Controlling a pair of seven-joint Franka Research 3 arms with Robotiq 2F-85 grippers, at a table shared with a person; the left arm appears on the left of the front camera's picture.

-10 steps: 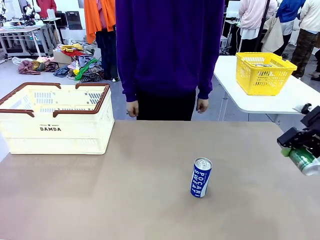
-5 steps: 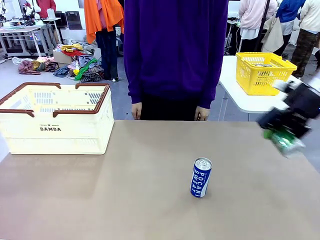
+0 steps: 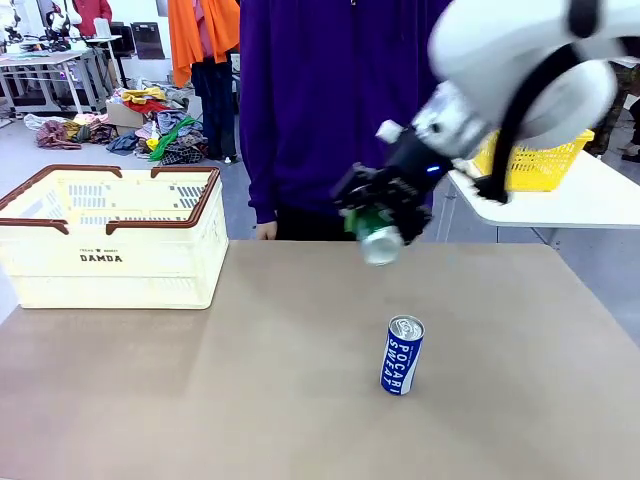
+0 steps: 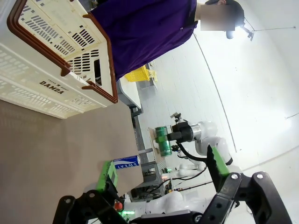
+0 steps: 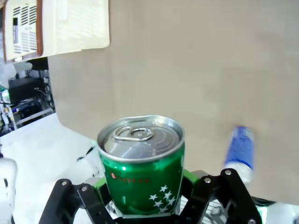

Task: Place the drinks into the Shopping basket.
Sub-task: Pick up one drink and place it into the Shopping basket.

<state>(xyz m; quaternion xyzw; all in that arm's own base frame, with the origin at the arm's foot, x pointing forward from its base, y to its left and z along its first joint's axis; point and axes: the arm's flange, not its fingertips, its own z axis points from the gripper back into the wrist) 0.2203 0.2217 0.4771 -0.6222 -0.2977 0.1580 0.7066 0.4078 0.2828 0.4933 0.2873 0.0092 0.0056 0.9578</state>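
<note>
The green can hangs tilted in the air above the table's far middle, with my right gripper shut on it. Close up in the right wrist view, the green can sits between the fingers, silver top facing the camera. The blue POCARI SWEAT can stands upright on the table right of centre, below and in front of the held can. The cream Shopping basket with a brown rim stands at the table's far left. My left gripper is open and holds nothing; its view takes in the basket and the blue can.
A person in a purple top stands at the far edge, arms down, just behind the held can. A yellow basket rests on a white side table at the right. Bare tabletop lies between the blue can and the cream basket.
My right arm has swung in from the right edge, up and leftward over the table, carrying the green can to the far middle. The blue can has not moved.
</note>
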